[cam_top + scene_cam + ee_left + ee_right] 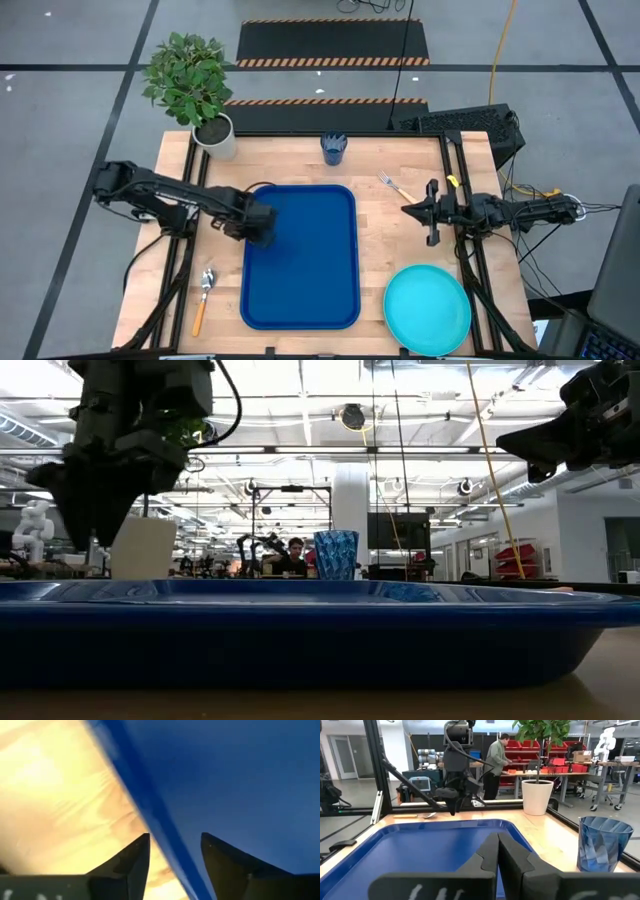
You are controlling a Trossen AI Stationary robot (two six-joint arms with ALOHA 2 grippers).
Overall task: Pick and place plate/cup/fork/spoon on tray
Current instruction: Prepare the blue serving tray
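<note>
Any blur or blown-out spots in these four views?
Left wrist view: soft all over, tray rim smeared, wood beside it washed out bright. Low view: ceiling lights glare, the left hand and tray wall sit dark against them. Right wrist view: cup and pot crisp, own hand close and soft. High view: even light, no glare.

Tray (300, 256): glossy blue plastic. Table (400, 250): pale wood, visible grain. Plate (428, 309): smooth turquoise. Fork (396, 186): metal tines.

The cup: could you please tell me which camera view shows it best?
The right wrist view: the cup is close and unobstructed. The high view shows it small, from above; the low view shows its top behind the tray; the left wrist view misses it.
</note>
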